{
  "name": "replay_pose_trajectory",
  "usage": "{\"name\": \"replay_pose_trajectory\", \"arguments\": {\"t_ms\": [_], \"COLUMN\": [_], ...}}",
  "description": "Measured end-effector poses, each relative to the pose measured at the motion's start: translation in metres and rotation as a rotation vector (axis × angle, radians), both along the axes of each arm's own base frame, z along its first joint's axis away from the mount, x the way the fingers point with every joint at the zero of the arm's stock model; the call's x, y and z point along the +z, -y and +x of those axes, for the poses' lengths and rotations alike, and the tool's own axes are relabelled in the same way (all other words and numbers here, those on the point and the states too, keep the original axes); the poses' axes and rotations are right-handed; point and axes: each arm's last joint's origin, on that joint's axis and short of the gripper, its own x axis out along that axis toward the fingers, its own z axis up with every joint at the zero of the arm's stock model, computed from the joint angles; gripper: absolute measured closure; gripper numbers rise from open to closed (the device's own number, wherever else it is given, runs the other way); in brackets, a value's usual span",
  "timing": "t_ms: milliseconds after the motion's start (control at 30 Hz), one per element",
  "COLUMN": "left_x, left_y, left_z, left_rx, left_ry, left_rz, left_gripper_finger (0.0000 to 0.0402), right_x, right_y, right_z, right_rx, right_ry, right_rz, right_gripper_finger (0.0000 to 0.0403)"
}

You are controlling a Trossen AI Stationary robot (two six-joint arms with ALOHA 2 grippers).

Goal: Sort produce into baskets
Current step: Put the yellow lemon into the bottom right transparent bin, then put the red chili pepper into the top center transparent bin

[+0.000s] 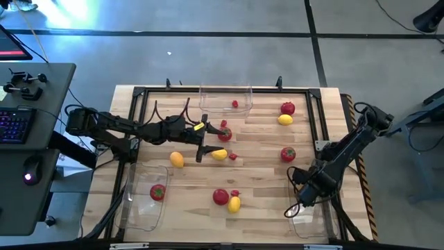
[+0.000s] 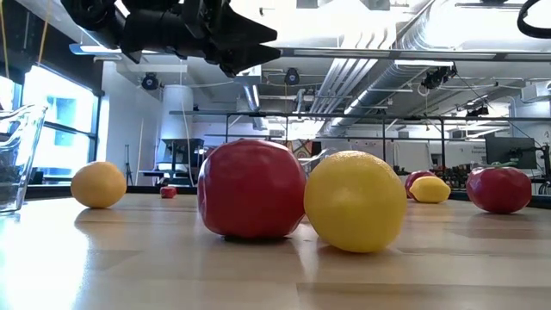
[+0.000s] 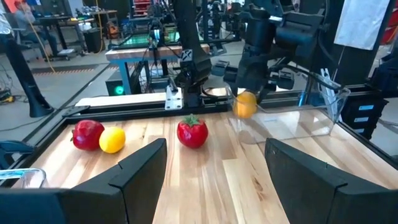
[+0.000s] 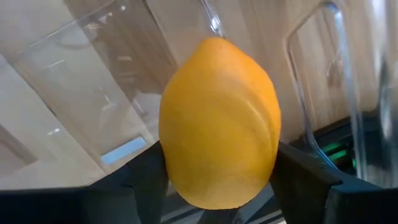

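The right gripper [image 1: 300, 206] hangs over the clear bin [image 1: 310, 226] at its own side of the table; an orange lemon [image 4: 217, 124] sits between its fingers, which seem only loosely closed on it, perhaps just starting to part, though contact is hard to judge. The step in hand looks like the drop into that bin; the next move calls for spreading the fingers fully and lifting clear of the bin's wall. The left gripper [image 1: 202, 149] hovers with fingers apart and nothing between them; a yellow lemon [image 1: 219, 154] lies just beside it, a likely next pick. The tabletop [image 1: 260, 177] is pale wood planks inside a black metal frame [image 1: 318, 104]; beyond is a workshop with benches.
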Motion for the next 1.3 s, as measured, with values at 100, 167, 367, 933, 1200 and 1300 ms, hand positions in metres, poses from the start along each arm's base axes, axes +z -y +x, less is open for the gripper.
{"name": "replay_pose_trajectory", "arguments": {"t_ms": [100,167,367,933,1200,1300], "left_x": [-0.001,-0.002,-0.002,-0.007,-0.013,-0.015], "left_y": [0.000,0.000,0.000,0.000,-0.003,-0.003], "left_z": [0.000,0.000,0.000,-0.001,-0.002,-0.003], "left_rx": [0.000,0.000,-0.001,0.006,0.111,0.114], "left_ry": [-0.011,-0.017,-0.021,-0.068,-0.135,-0.154], "left_rz": [0.001,0.004,0.006,0.004,0.039,0.040], "left_gripper_finger": [0.0145,0.0145,0.0145,0.0145,0.0185,0.0218], "right_x": [0.000,0.000,0.004,0.084,0.082,0.084], "right_y": [0.000,0.000,-0.001,0.000,0.044,0.058], "right_z": [0.000,0.000,0.000,0.030,0.064,0.087], "right_rx": [0.000,0.000,-0.002,-0.035,0.057,0.124], "right_ry": [-0.002,-0.005,-0.018,0.226,0.305,0.426], "right_rz": [-0.001,-0.004,0.013,-0.044,-0.118,-0.109], "right_gripper_finger": [0.0144,0.0134,0.0125,0.0227,0.0387,0.0388]}}
